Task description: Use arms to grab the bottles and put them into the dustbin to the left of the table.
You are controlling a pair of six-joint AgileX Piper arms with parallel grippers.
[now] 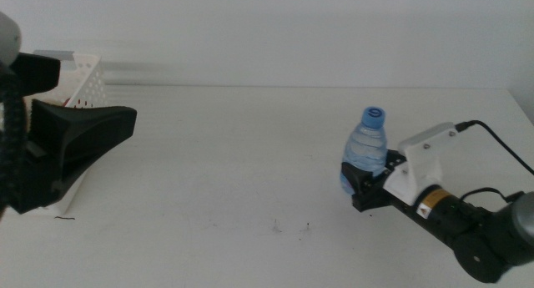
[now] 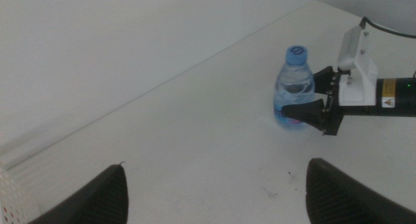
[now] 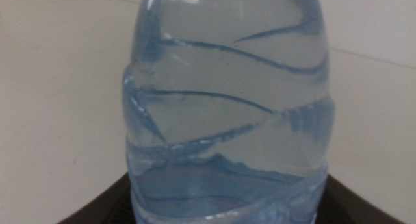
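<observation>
Your right gripper [image 1: 360, 184] is clamped on the clear water bottle [image 1: 365, 149], blue cap up, standing upright on the counter [image 1: 234, 154] at its right side. Your left gripper [image 2: 214, 185] hangs spread wide beside the white dustbin [image 1: 88, 83], well apart.

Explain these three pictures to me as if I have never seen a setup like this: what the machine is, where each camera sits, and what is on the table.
This is a robot with two arms working at a white table. The middle view looks down over the table from above. The other two pictures come from cameras on each arm's wrist.

The right gripper, coming in from the right, has its dark jaws around the lower part of an upright clear water bottle with a blue cap. Its own wrist camera is so close that the bottle fills the picture.

The left gripper waits at the left with its jaws wide apart and nothing between them, near the white perforated dustbin. Its camera sees the bottle from across the table.
</observation>
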